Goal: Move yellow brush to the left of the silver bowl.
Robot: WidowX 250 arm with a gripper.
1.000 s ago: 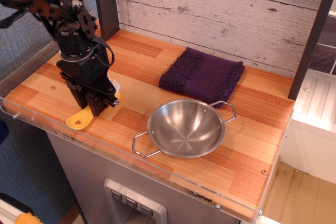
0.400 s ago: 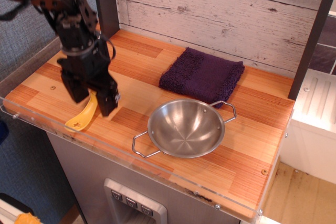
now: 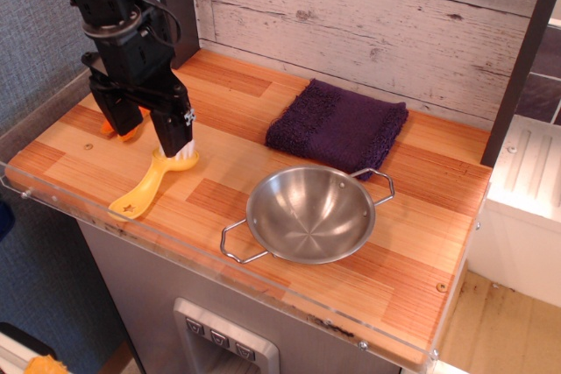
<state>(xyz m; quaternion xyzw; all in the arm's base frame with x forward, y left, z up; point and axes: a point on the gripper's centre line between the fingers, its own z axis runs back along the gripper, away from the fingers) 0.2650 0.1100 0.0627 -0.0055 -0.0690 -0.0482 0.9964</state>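
The wooden counter [image 3: 421, 243] is seen holding the silver bowl [image 3: 308, 213] at near centre. Left of it the yellow brush [image 3: 151, 183] lies flat. Above its bristles, the gripper [image 3: 145, 124] is held spread, empty.

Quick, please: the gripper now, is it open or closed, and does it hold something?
Gripper: open, holding nothing; yellow brush lies on the table below it.

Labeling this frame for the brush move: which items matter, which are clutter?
Job:
brush, lying on the counter left of the bowl
bowl
tool, open above the brush's head

Clutter:
purple towel
orange thing, mostly hidden behind the tool
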